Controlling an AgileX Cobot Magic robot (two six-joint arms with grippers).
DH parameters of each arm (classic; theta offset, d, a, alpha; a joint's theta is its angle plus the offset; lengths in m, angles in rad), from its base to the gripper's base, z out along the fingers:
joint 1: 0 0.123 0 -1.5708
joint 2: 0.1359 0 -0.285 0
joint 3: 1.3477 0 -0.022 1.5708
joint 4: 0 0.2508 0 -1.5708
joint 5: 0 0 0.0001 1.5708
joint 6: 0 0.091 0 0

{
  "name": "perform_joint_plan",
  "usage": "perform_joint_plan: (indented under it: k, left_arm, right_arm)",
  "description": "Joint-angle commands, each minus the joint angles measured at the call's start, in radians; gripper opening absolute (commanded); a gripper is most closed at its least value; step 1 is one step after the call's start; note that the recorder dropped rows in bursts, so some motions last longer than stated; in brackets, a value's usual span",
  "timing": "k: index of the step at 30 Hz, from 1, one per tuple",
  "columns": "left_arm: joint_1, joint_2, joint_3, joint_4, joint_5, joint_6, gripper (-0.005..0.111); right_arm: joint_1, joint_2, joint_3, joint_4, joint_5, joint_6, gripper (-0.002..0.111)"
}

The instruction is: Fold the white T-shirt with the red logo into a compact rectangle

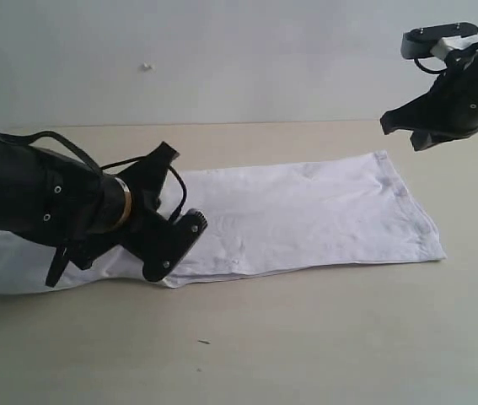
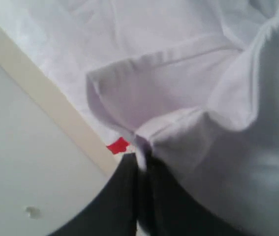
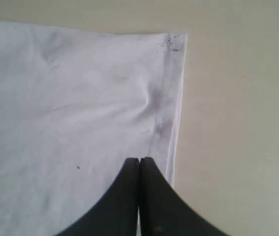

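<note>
The white T-shirt lies on the table as a long flat strip, running from the left edge to the right. My left gripper sits low over its left part, shut on a pinch of the white T-shirt that bunches up at the fingertips. A small red patch shows beside them; I cannot tell whether it is the red logo. My right gripper hangs in the air above the strip's right end, shut and empty, over the hem.
The beige table has bare surface in front of the shirt and to its right. A pale wall stands behind. A small dark speck lies on the table near the front.
</note>
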Motion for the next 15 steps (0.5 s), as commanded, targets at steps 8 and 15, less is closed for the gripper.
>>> perform_joint_plan:
  k: [8,15]
  left_arm:
    - [0.044,0.074,-0.150,0.253,-0.022,-0.496,0.036]
    - [0.038,0.076,-0.171,0.253,0.073,-0.729,0.036]
  right_arm:
    - [-0.005,-0.005,0.005,0.001,-0.065,-0.006,0.000]
    - [-0.005,-0.005,0.005,0.001,-0.063,-0.006,0.000]
